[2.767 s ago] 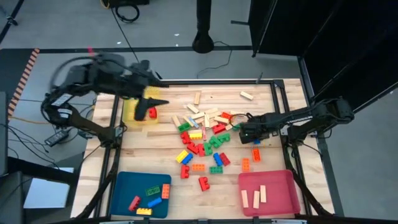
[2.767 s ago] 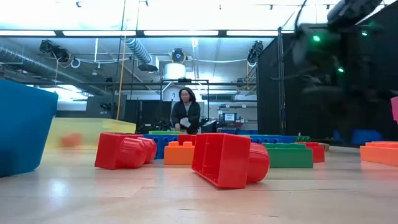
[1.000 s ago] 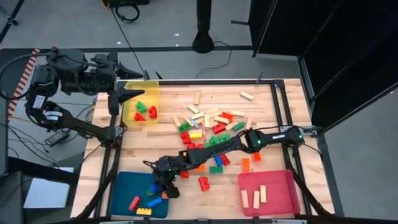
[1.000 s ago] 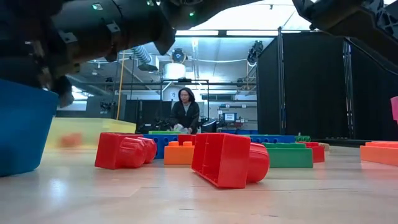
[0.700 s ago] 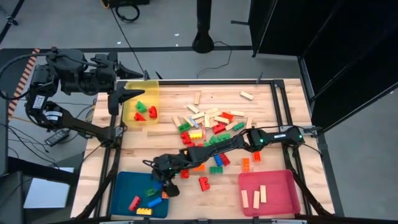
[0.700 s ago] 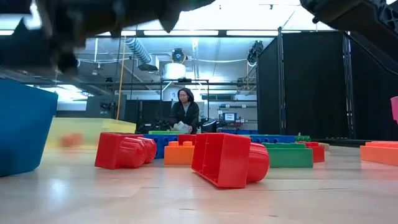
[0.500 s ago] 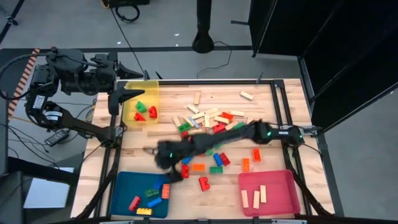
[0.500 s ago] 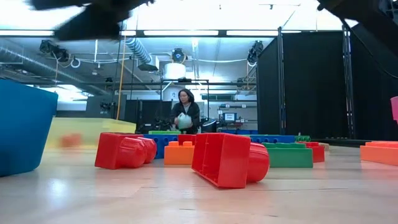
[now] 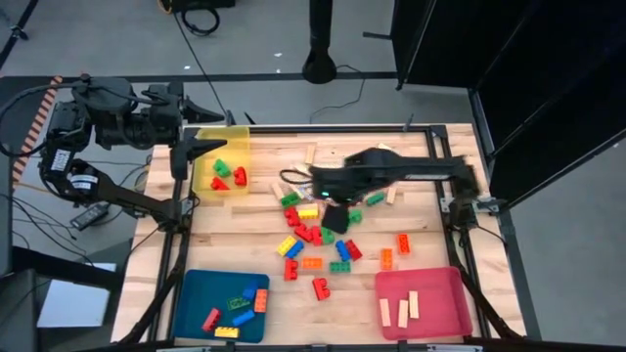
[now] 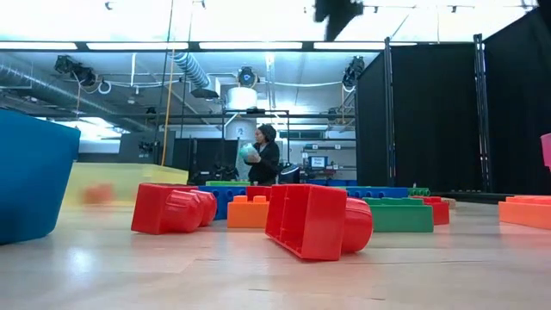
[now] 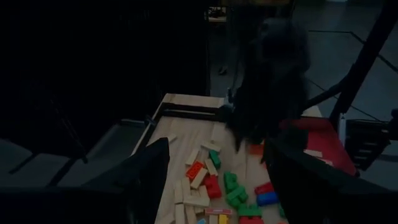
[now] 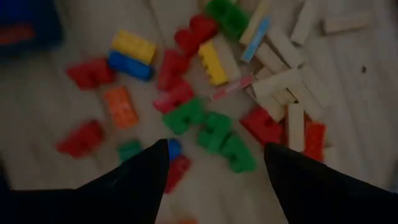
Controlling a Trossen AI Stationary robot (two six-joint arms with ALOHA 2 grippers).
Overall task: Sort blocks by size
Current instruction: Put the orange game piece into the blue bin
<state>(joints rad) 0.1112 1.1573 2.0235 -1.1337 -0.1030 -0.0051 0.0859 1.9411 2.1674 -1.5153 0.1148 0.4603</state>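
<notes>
- Right gripper [image 9: 331, 217]: dark two-finger tool above the middle of the pale wooden table [image 9: 421, 240]. In its wrist view the fingers stand apart with nothing between them, hanging over green and red bricks without touching any.
- Right arm: stretched from the right rail across to the table centre, elbow near the far edge.
- Left gripper [image 9: 186, 152]: fingers spread wide, empty, just beside the far left corner of the yellow flat tray [image 9: 208, 186].
- Left arm: folded back beyond the table's left far corner.
- Studded plastic bricks and plain pale wooden bars [image 9: 323, 210]: dozens, loose in a heap at mid-table, bars mostly on the far side; exact number cannot be told.
- Yellow tray: three bricks, one green and two red.
- Blue flat tray [image 9: 191, 293], near left: about six bricks.
- Pink flat tray [image 9: 445, 293], near right: three wooden bars.
- Person [image 10: 263, 155]: one, standing in the room behind, seen in the low view.
</notes>
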